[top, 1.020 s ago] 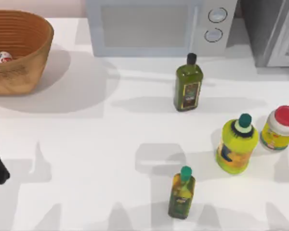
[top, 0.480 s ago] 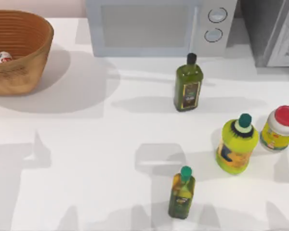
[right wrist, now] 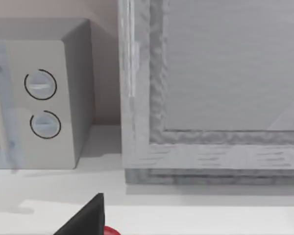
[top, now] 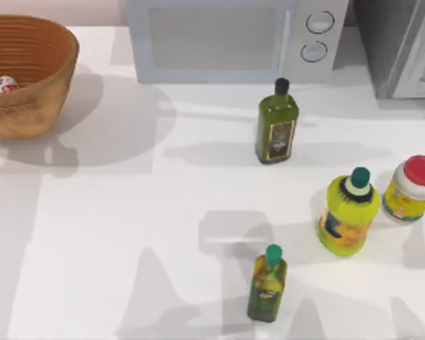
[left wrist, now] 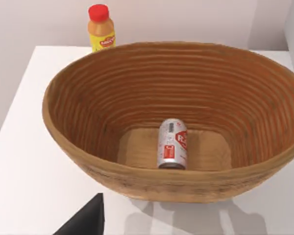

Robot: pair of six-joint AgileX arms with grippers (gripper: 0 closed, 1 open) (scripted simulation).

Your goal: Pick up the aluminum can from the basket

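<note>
The aluminum can (left wrist: 172,143) lies on its side on the floor of the basket (left wrist: 88,98), white with red marks, its dull round end facing my left wrist camera. From above, the can (top: 5,84) peeks over the rim of the orange-brown wicker basket (top: 53,49) at the table's far left. A dark part of my left gripper (left wrist: 83,221) sits in front of the basket's near wall, outside it and apart from the can. In the right wrist view, a dark part of my right gripper (right wrist: 85,218) hangs above the table, facing the microwave and a grey cabinet.
A microwave (top: 227,39) and a grey cabinet (top: 404,42) line the back. A dark green bottle (top: 276,124), a yellow-green bottle (top: 348,211), a red-lidded yellow jar (top: 411,188) and a small bottle (top: 268,285) stand centre and right. An orange bottle (left wrist: 101,28) stands behind the basket.
My left arm's dark shape at the top view's left edge has slid out of that view. Arm shadows on the table have shifted. The can, basket and bottles have not moved.
</note>
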